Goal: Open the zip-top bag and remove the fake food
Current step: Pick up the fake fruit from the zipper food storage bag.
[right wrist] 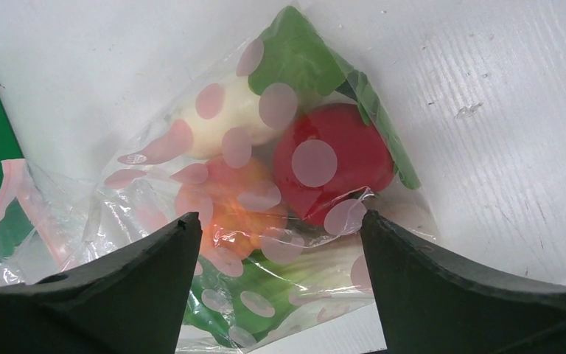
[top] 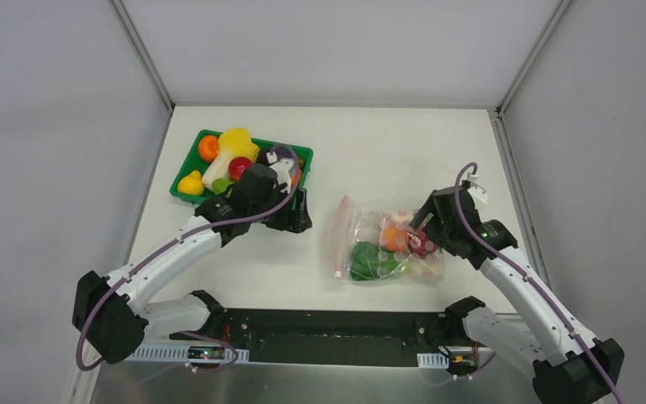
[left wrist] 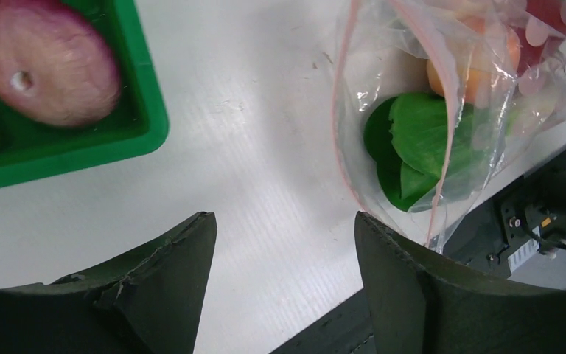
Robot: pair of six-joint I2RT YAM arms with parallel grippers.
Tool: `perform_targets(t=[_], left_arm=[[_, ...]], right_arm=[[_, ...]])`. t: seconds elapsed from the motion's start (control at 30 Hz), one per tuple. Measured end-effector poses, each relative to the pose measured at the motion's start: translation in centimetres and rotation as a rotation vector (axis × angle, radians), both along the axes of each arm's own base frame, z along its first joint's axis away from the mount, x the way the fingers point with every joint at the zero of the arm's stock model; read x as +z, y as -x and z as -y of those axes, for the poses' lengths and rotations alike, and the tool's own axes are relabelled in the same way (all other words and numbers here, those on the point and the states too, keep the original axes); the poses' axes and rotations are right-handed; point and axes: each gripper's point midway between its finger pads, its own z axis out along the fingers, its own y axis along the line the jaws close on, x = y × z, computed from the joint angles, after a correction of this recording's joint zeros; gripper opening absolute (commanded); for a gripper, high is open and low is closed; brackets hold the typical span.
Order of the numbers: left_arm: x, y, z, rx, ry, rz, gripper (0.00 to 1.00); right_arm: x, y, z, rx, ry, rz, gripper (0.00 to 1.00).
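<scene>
Right of centre, the zip-top bag (top: 387,248) lies holding fake food (right wrist: 335,162); the right gripper (right wrist: 280,221) hovers over it, the left gripper (left wrist: 284,217) near the green tray (left wrist: 144,110), both spread wide and empty

Green plastic tray (left wrist: 146,110): rectangular, stood at the far left of the white table (top: 387,151). Yellow-white napa cabbage (top: 234,151): lay inside the tray. Black mounting plate (top: 328,337): ran along the table's near edge. Aluminium rails (top: 143,55): framed grey walls.
</scene>
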Motion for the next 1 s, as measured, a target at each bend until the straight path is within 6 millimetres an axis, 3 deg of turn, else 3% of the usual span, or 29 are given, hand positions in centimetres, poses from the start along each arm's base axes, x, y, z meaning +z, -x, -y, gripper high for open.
perform_targets(t=[0.3,0.57,1.0], left_arm=[[-2.5,0.3,5.6,-0.166,-0.016,-0.042,0.53],[-2.9,0.4,9.3,-0.226,0.021,-0.066,0.40],[-4.4,1.5,13.1,-0.257,0.114,-0.190,0.41]], right_arm=[[-0.2,0.3,0.2,-0.018,-0.001,-0.012,0.83],[-1.1,0.6,0.5,-0.036,0.013,-0.036,0.84],[-4.2,1.3,0.9,-0.054,0.034,-0.118,0.84]])
